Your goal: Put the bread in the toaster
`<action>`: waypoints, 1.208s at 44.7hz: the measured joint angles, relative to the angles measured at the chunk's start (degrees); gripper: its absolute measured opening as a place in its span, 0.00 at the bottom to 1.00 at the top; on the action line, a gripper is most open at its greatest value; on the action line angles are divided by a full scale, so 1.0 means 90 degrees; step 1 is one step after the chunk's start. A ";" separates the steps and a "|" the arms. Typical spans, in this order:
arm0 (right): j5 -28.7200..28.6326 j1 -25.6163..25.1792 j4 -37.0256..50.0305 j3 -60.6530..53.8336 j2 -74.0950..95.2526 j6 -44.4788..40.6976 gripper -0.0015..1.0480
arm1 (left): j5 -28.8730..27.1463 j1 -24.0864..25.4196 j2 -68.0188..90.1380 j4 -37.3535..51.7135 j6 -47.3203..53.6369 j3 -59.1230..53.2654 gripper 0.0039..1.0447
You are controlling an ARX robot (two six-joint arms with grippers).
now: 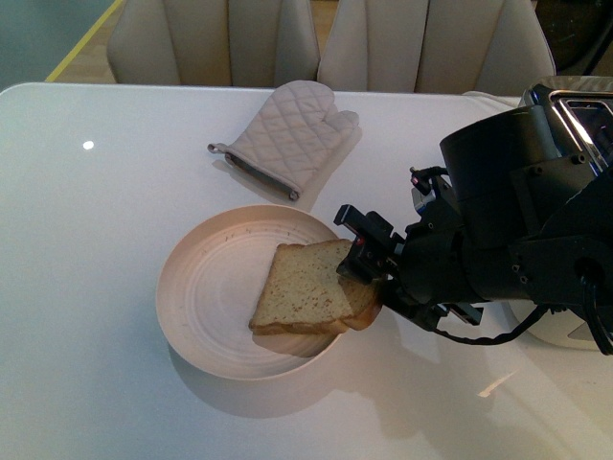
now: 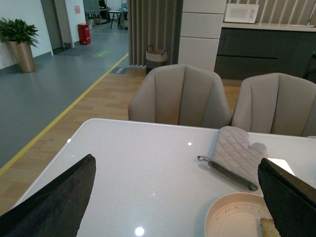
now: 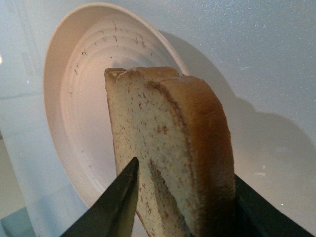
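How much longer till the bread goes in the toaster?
Just started. Done: the right gripper is at the bread. In hand: its fingers are closing around the slice's edge over the plate. Left: lift it, carry it to the toaster, and drop it in a slot.

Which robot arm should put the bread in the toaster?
The right one. Its end effector is closing around the bread on the plate, and the toaster stands on that same side. The left end effector hangs open, holding nothing, off to the side of the plate.
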 joint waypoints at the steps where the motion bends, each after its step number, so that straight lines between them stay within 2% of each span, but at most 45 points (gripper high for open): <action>1: -0.0029 0.0000 0.0027 -0.0002 0.0000 0.0036 0.38 | 0.0000 0.0000 0.0000 0.0000 0.0000 0.0000 0.94; 7: -0.0121 -0.0051 0.0192 -0.0112 -0.0044 0.0177 0.14 | 0.0000 0.0000 0.0000 0.0000 0.0000 0.0000 0.94; 9: -0.0146 -0.0090 0.0236 -0.0180 -0.0141 0.0192 0.07 | 0.0000 0.0000 0.0000 0.0000 0.0000 0.0000 0.94; 12: -0.0141 -0.0136 0.0262 -0.0245 -0.0301 0.0189 0.04 | 0.0000 0.0000 0.0000 0.0000 0.0000 0.0000 0.94; 18: 0.0066 -0.0425 0.0129 -0.0418 -0.1202 -0.0032 0.03 | 0.0000 0.0000 0.0000 0.0000 0.0000 0.0000 0.94; 27: 0.0709 -0.1183 -0.0894 -0.0381 -0.3568 -0.1110 0.03 | 0.0000 0.0000 0.0000 0.0000 0.0000 0.0000 0.94; 33: 0.1562 -0.1736 -0.1902 0.0092 -0.4947 -0.2433 0.03 | 0.0000 0.0000 0.0000 0.0000 0.0000 0.0000 0.94; 35: 0.1911 -0.1882 -0.2198 0.0313 -0.5255 -0.3155 0.03 | 0.0000 0.0000 0.0000 0.0000 0.0000 0.0000 0.94; 45: 0.2463 -0.2181 -0.3067 0.0670 -0.5345 -0.5178 0.03 | 0.0000 0.0000 0.0000 0.0000 0.0000 0.0000 0.94; 49: 0.2681 -0.2198 -0.3422 0.0607 -0.5319 -0.5639 0.03 | 0.0000 0.0000 0.0000 0.0000 0.0000 0.0000 0.94; 54: 0.2783 -0.2198 -0.3667 0.0478 -0.5314 -0.5775 0.03 | 0.0000 0.0000 0.0000 0.0000 0.0000 0.0000 0.94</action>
